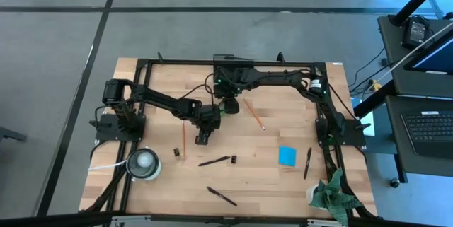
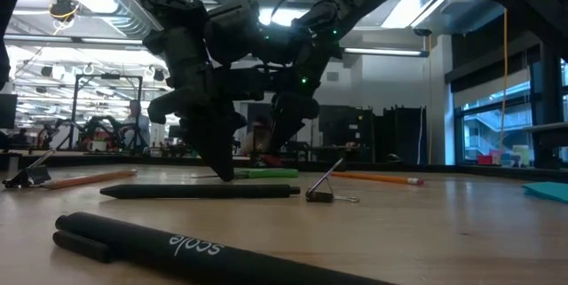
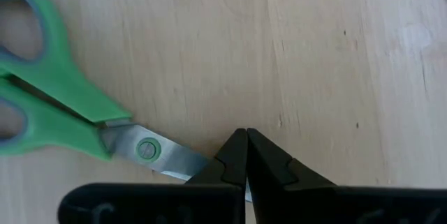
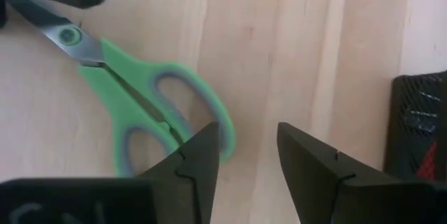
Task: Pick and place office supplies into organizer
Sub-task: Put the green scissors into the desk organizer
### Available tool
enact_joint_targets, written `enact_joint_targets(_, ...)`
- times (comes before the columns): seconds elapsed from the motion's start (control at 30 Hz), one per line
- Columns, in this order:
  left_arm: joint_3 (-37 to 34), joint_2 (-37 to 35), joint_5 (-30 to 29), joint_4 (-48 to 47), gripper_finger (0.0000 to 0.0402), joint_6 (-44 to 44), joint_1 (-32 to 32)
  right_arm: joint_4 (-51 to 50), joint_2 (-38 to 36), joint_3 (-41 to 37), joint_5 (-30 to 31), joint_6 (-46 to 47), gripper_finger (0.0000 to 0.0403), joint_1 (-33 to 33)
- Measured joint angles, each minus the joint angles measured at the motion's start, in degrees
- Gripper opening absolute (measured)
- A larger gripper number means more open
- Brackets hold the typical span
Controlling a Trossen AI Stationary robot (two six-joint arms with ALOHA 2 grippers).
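Your left gripper [image 3: 246, 140] has its fingers pressed together, tips down on the blades of the green-handled scissors [image 3: 63, 109], which lie flat on the desk [image 1: 283, 184] near the middle of its far half. Your right gripper [image 4: 248, 147] hovers just beside the scissor handles with its fingers spread and nothing between them. The organizer [image 4: 419, 126] shows as a black mesh wall close by that gripper. A blue note pad [image 1: 287, 155] lies toward the right edge.

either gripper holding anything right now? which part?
Left gripper is shut at the scissors blades; whether it pinches them cannot be told. Right gripper is open above the green handles, holding nothing.
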Motion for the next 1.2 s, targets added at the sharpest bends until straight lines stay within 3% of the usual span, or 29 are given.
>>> enact_joint_targets(0.37, -0.6, -7.7, -5.2, -3.8, 0.0002, -3.6, 0.0, -0.6, 0.0, 0.0, 0.0, 0.8, 0.0147, 0.0)
enact_joint_targets(0.53, -0.6, -8.4, -5.8, -4.3, 0.0002, -7.8, 0.0, -0.6, 0.0, 0.0, 0.0, 0.8, 0.0147, -0.1)
enact_joint_targets(0.77, -0.5, -8.4, -11.8, -7.9, 0.0003, -11.9, 0.0, -0.6, 0.0, 0.0, 0.0, 0.9, 0.0147, -0.1)
enact_joint_targets(1.2, -0.4, -8.3, -13.5, -9.9, 0.0004, -15.3, 0.1, -0.5, 0.0, 0.0, 0.0, 0.9, 0.0147, -0.1)
